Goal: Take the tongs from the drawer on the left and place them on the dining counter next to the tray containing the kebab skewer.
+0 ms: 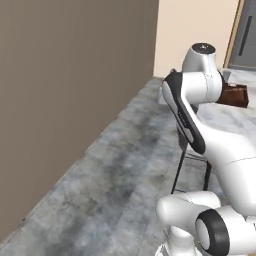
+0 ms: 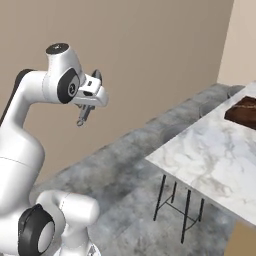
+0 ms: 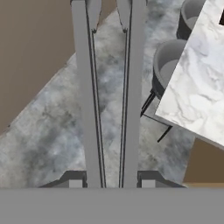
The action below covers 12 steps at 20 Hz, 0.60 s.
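Note:
My gripper (image 3: 111,180) is shut on the tongs (image 3: 83,109), whose two long grey metal arms run side by side away from the fingers up through the hand view. In the right base view the gripper (image 2: 88,106) is raised high at the left, close to the brown wall, and the tongs (image 2: 83,116) hang from it. The dining counter (image 2: 215,160) of white veined marble lies to the right, and the dark brown tray (image 2: 244,113) sits at its far end. The left base view also shows the tray (image 1: 236,95) on the counter (image 1: 227,120). The drawer is out of view, and the kebab skewer cannot be made out.
Round grey-seated stools (image 3: 173,65) on thin black legs (image 2: 175,205) stand under the counter's overhang. A plain brown wall (image 1: 65,100) runs along the left. Grey stone floor (image 1: 115,190) lies between wall and counter.

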Motion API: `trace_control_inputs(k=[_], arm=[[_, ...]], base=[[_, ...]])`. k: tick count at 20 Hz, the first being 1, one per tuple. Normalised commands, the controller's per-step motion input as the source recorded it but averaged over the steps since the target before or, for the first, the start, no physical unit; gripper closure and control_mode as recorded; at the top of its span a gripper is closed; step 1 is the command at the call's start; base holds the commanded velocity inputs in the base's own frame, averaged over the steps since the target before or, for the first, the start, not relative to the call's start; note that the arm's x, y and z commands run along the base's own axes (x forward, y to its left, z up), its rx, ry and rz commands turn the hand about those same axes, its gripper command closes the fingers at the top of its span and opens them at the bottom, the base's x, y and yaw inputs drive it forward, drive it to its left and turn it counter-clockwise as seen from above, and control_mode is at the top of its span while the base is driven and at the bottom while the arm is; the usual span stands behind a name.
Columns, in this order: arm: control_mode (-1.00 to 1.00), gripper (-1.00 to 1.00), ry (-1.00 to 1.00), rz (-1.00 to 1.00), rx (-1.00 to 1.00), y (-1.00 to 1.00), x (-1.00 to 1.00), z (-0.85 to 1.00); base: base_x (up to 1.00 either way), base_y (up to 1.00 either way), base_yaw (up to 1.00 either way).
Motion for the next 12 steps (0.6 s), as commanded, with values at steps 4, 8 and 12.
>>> trace_control_inputs(k=[4,8,12], arm=[[1.0,1.0,0.0,0.0,0.0,0.0,0.0,0.0],[1.0,1.0,0.0,0.0,0.0,0.0,0.0,0.0],[1.0,1.0,0.0,0.0,0.0,0.0,0.0,0.0]], base=[[0.12,0.44,-0.3],[0.14,0.41,-0.3],[0.13,0.41,-0.29]])
